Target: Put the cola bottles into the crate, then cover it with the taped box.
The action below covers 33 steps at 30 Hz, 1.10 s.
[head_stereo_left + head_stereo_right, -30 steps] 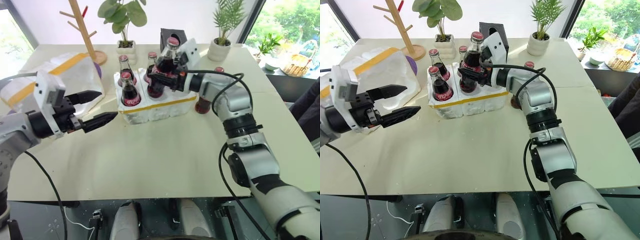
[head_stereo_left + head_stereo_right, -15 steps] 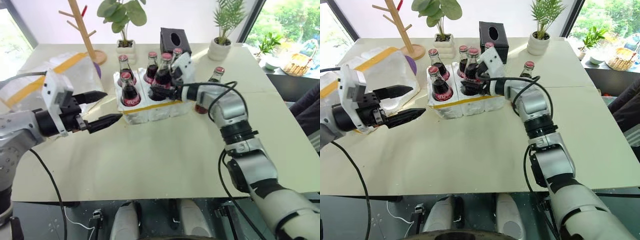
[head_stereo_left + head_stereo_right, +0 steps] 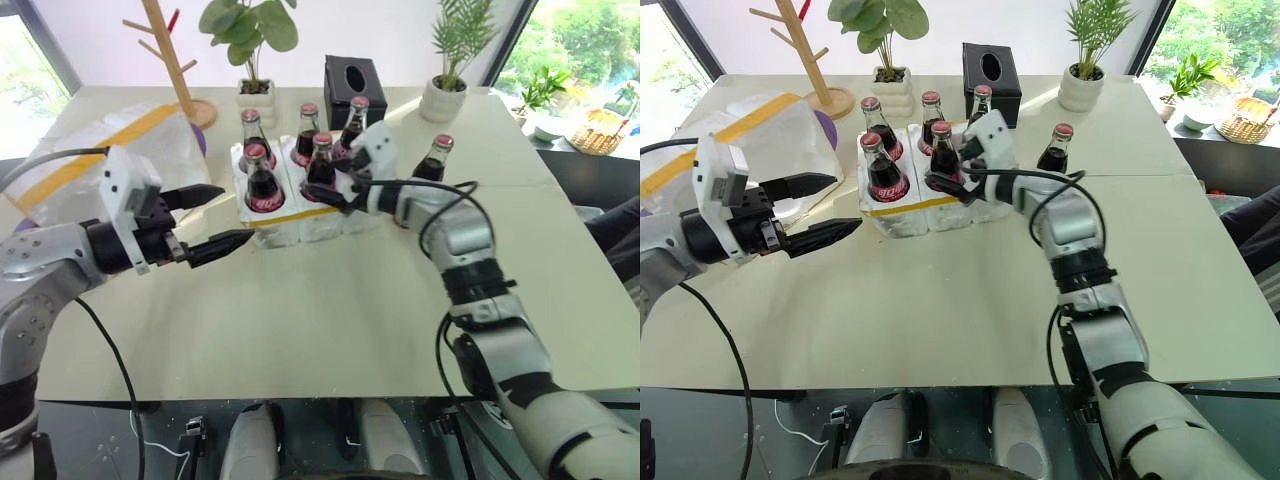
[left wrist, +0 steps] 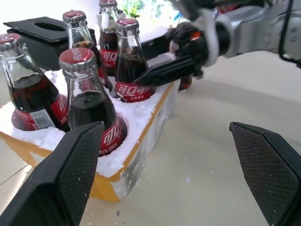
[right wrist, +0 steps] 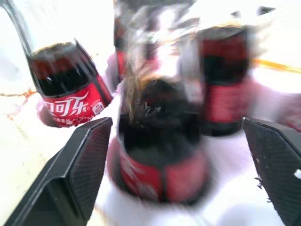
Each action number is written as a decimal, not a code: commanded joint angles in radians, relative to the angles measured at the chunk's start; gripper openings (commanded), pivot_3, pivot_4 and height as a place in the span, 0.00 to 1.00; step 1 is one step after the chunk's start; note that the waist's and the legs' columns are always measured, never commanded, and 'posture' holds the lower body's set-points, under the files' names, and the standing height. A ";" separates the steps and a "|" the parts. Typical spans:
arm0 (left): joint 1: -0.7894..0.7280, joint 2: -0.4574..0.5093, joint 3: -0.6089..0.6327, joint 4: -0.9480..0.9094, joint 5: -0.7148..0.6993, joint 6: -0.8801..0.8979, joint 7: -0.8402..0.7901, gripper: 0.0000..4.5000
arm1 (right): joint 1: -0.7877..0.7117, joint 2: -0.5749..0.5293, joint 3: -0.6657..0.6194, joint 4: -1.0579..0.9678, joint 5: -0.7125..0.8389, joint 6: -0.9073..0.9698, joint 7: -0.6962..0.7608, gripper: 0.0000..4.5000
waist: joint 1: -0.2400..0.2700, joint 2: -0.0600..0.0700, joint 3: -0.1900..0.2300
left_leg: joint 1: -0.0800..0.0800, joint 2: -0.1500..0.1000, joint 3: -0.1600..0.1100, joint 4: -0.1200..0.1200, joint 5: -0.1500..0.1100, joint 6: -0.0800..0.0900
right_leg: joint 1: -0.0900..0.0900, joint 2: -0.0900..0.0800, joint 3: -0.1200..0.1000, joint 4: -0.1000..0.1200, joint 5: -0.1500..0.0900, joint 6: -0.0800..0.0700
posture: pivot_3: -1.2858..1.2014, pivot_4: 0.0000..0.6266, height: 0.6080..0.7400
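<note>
The crate (image 3: 318, 228), a low white foam tray with a yellow tape band, stands mid-table with several cola bottles upright in its wells. My right gripper (image 3: 320, 185) is open around the front middle bottle (image 3: 321, 163), which rests in its well with the fingers apart from the glass. One more cola bottle (image 3: 433, 160) stands on the table right of the crate. My left gripper (image 3: 235, 213) hovers open and empty just left of the crate. The taped box (image 3: 120, 140) lies at the far left behind my left arm.
A black tissue box (image 3: 350, 77) sits behind the crate. Along the back edge are a wooden rack (image 3: 172, 55) and two potted plants (image 3: 252, 60), (image 3: 447, 85). Bare tabletop (image 3: 330, 320) stretches in front of the crate.
My right gripper lowered its bottle into a front well of the crate, then opened and drew back slightly. The left gripper has stayed open in about the same place.
</note>
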 commanded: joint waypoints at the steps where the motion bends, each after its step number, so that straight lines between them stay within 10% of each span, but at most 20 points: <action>1: -0.039 -0.012 -0.026 -0.001 0.003 -0.026 -0.009 1.00 | 0.071 -0.074 -0.129 -0.300 0.134 0.216 -0.039 1.00 | -0.003 0.000 0.000 | 0.000 0.000 0.000 0.000 0.000 0.000 | 0.000 0.000 0.000 0.000 0.000 0.000 | 0.52 0.24 1.00; 11: -0.181 -0.099 -0.178 0.085 0.063 -0.070 -0.053 1.00 | 0.342 -0.099 -0.292 -0.499 0.124 0.357 -0.280 1.00 | -0.012 0.000 0.000 | 0.002 0.000 -0.001 0.000 0.000 0.000 | 0.000 0.003 0.001 0.001 0.000 0.000 | 0.52 0.24 1.00; 29: -0.222 -0.114 -0.195 0.096 0.094 -0.069 -0.072 1.00 | 0.092 -0.038 -0.154 0.169 -0.029 -0.129 -0.275 1.00 | -0.010 0.000 0.000 | 0.001 0.000 -0.001 0.000 0.000 0.000 | 0.000 0.003 0.001 0.000 0.000 0.000 | 0.52 0.24 1.00; 33: -0.207 -0.111 -0.186 0.084 0.093 -0.067 -0.062 1.00 | 0.020 -0.050 -0.148 0.275 -0.048 -0.215 -0.253 0.73 | -0.010 0.000 0.000 | 0.001 0.000 -0.002 0.000 0.000 0.000 | 0.000 0.004 0.001 0.000 0.000 0.000 | 0.52 0.24 1.00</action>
